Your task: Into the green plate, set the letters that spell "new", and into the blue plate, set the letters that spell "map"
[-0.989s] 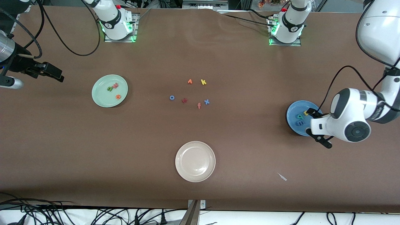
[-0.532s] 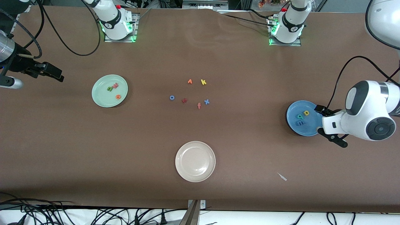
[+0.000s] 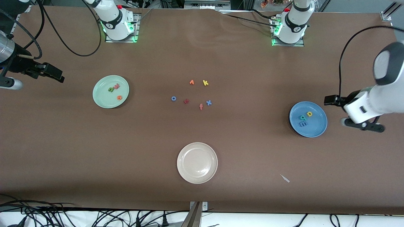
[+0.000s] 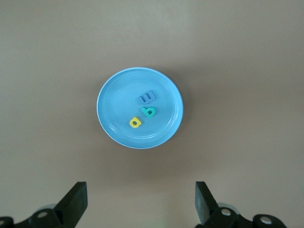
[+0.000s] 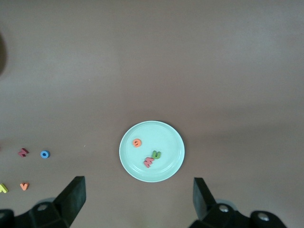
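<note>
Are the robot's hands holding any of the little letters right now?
No. The left gripper is open and empty near the blue plate; the right gripper is open and empty near the green plate.

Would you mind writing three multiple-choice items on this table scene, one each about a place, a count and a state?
1. Where does the yellow "a" lie?
A. in the blue plate
B. in the cream plate
C. on the bare table

2. How many letters lie in the green plate?
A. one
B. three
C. five

3. How do the jaws of the left end effector stand?
A. shut on a letter
B. shut on nothing
C. open, holding nothing

Answers:
1 A, it rests with the teal "p" and blue "m" inside the blue rim.
2 B, the green "n", pinkish "w" and orange "e" are there.
3 C, the left wrist view shows its fingers wide apart with only table between them.
</note>
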Motion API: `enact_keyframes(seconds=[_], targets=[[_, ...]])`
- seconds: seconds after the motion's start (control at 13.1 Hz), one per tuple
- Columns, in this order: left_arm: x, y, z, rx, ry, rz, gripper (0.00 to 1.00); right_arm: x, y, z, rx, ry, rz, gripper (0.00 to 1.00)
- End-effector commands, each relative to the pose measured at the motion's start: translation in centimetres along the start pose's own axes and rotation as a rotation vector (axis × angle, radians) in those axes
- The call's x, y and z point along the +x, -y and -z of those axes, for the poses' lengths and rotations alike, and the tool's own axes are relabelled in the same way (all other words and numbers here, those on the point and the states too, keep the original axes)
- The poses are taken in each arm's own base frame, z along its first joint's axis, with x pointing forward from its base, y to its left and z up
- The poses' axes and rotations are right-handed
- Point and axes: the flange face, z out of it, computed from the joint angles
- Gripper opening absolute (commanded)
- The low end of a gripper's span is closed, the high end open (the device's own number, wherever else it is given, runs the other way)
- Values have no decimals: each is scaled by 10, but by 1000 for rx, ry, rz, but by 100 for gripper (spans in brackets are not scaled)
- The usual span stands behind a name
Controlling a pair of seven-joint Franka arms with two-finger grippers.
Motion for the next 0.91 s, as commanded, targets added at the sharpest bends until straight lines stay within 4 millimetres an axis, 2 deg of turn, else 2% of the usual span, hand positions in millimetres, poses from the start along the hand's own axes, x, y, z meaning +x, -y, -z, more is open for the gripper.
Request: enact_keyframes(seconds=[0.0,0.15,0.23,0.38,0.53,0.68,0.84], targets=[[-50,-25,58,-8,-102,107,100,-5,-2,2,2,0,-10,100],[-75,-42,94,6,-173,90,100,-5,-2,2,2,0,-10,100],[-85,-50,107,13,-199,71,100,-5,-2,3,3,-2,-12,100],[-98,-54,122,17,-232,78,100,-5,-3,3,3,-2,-13,100],[-108,-52,118,21,-222,74,100,-4,-2,2,3,-2,-13,100],[-110,-51,102,32,-188,74,100,-4,-2,2,3,-2,-13,100],[-110,-36,100,23,-185,99,100,-4,-3,2,3,-2,-16,100]])
